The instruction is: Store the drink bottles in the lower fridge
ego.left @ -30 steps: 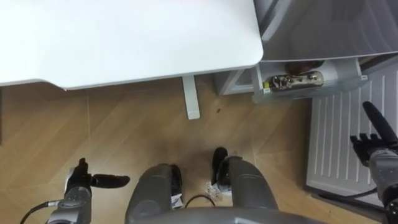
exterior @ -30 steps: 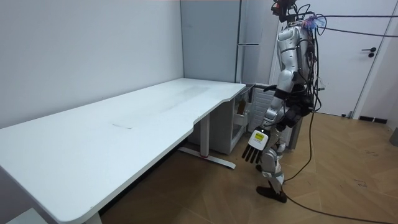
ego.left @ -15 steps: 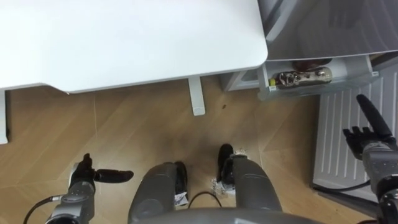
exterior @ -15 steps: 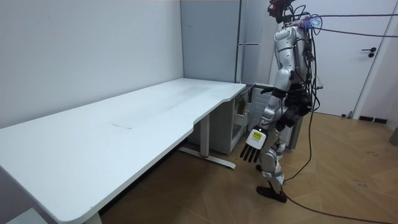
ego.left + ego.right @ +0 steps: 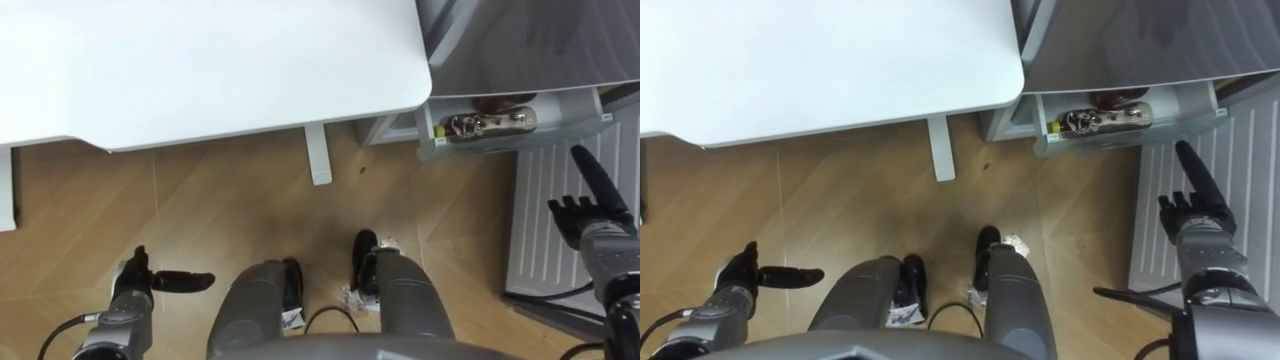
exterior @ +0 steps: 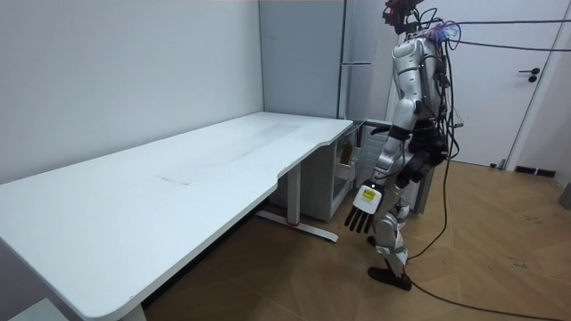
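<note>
Fingers on the left hand are lying straight and apart, gripping nothing. The right hand is likewise hanging slack, one finger pointing ahead toward the fridge, so neither hand is carrying a drink. Both arms are hanging low at the robot's sides, which suits walking or turning rather than reaching.

The robot is standing on the wood floor at the counter's rounded end, with the grey fridge rising just to its right. A white ribbed panel, probably part of the opened lower fridge, is lying beside the right hand. Above it, under the fridge's grey top, a clear bin is jutting out. The drinks are resting in it, a bottle lying on its side, well apart from both hands.

Judging by that, the drinks are already sitting in the lower compartment. Closing it is looking like the step left, and the right hand is the nearer one for that.
</note>
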